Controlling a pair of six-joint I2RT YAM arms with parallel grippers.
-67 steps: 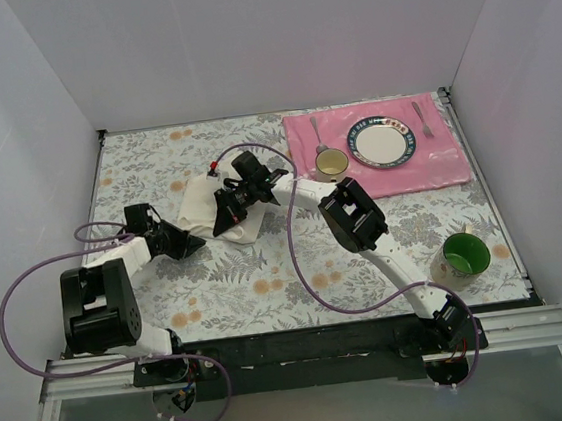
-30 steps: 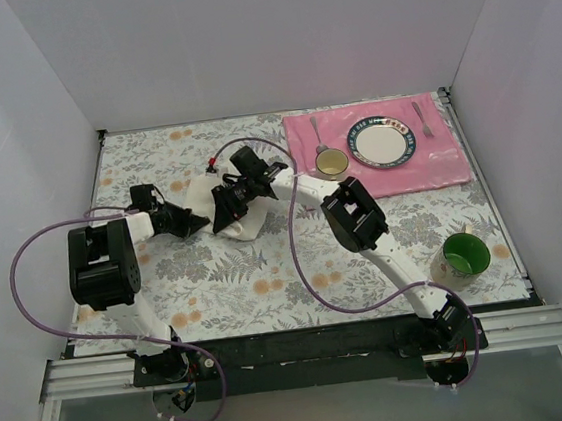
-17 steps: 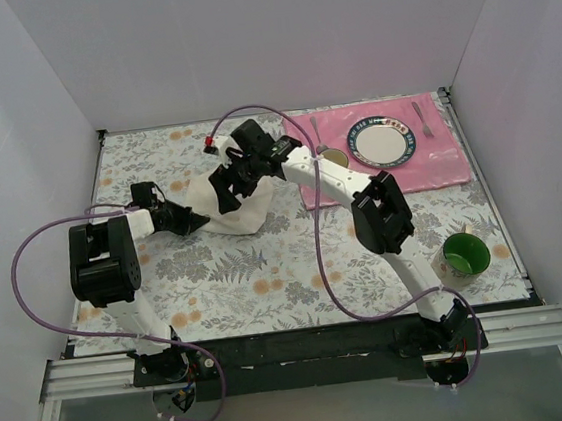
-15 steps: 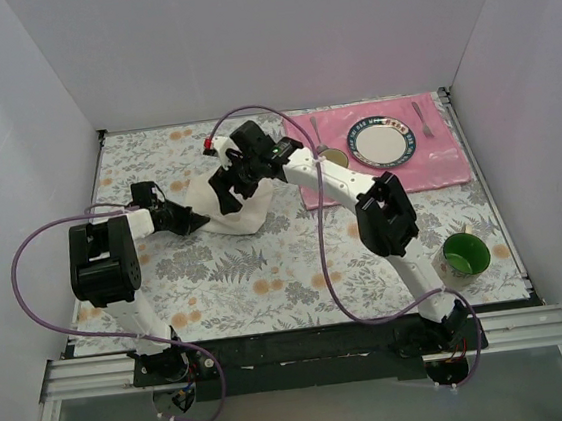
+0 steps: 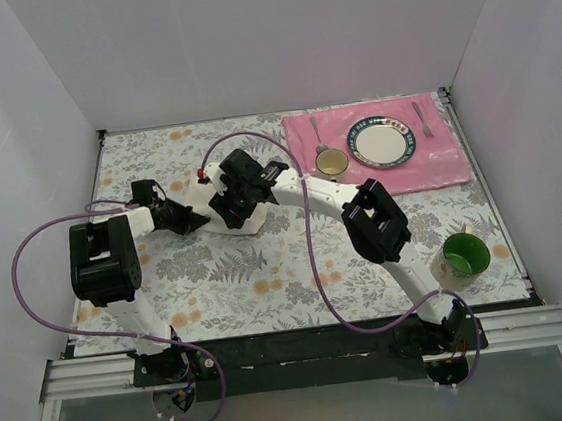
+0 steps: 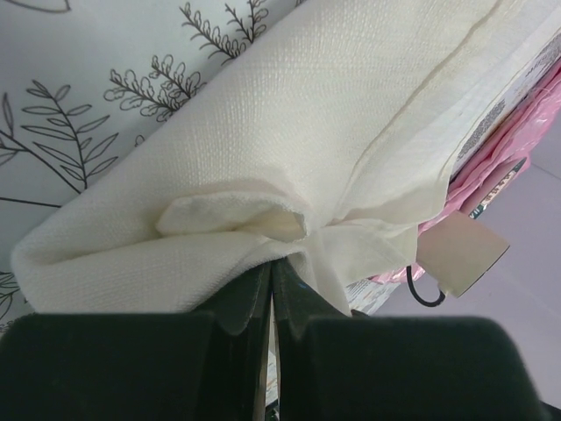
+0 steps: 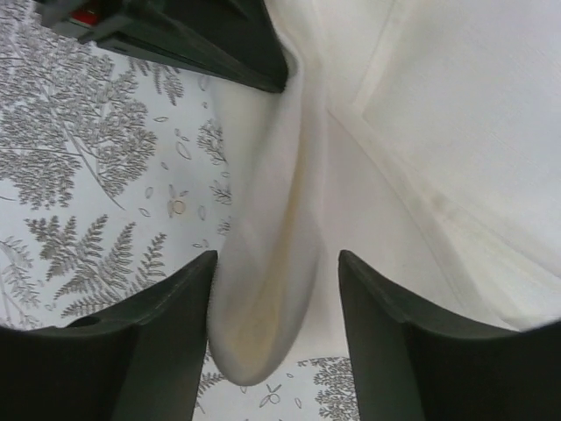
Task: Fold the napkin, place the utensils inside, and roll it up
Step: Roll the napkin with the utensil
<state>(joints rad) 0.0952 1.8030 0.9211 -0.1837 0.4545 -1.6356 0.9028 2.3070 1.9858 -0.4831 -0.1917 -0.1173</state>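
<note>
Figure: I see the napkin (image 6: 333,123) bunched on the floral counter (image 5: 268,282), left of the pink placemat (image 5: 438,169). My left pincer (image 6: 272,267) is clenched on a gathered edge, on the side away from the placemat. My right pincer (image 7: 276,259) stands released, its fingers spread either side of a soft fold.

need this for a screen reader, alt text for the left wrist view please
The left gripper, shut, pinches a bunched fold at the edge of the off-white napkin. The napkin lies across a tablecloth printed with fern sprigs.
</note>
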